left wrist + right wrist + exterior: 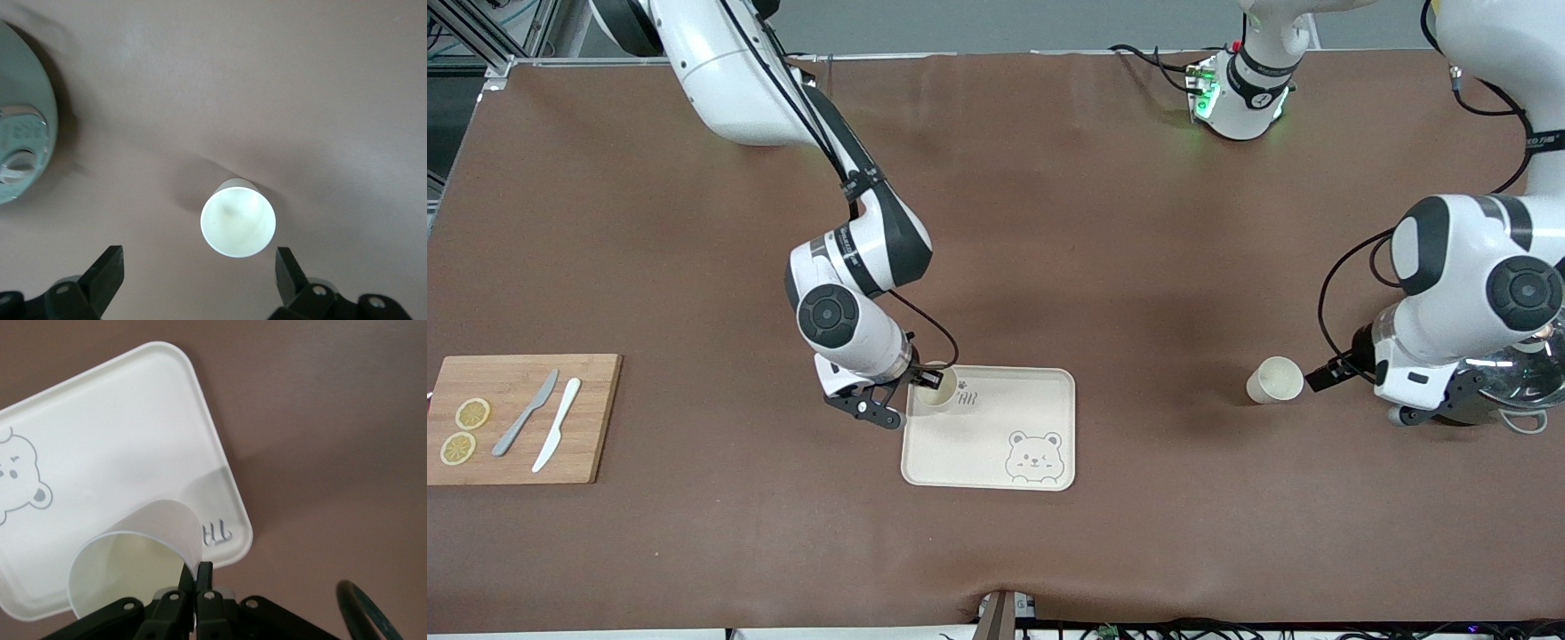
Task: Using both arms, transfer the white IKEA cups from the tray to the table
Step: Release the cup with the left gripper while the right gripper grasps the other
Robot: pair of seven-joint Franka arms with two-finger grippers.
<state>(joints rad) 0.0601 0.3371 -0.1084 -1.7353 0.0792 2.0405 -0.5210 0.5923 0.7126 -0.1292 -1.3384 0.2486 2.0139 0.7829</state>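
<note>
Over the tray (1040,391), right pincer (925,380) pinches a cup (936,388) rim — left pincer (200,275) spread beside the other cup (1276,380).

White jointed arms (854,293), dark grey joint bands, black cables, black two-finger tools (925,380).

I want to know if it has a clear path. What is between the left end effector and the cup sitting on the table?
Nothing: in the left wrist view only bare brown table separates the open left end effector from the white cup.
</note>
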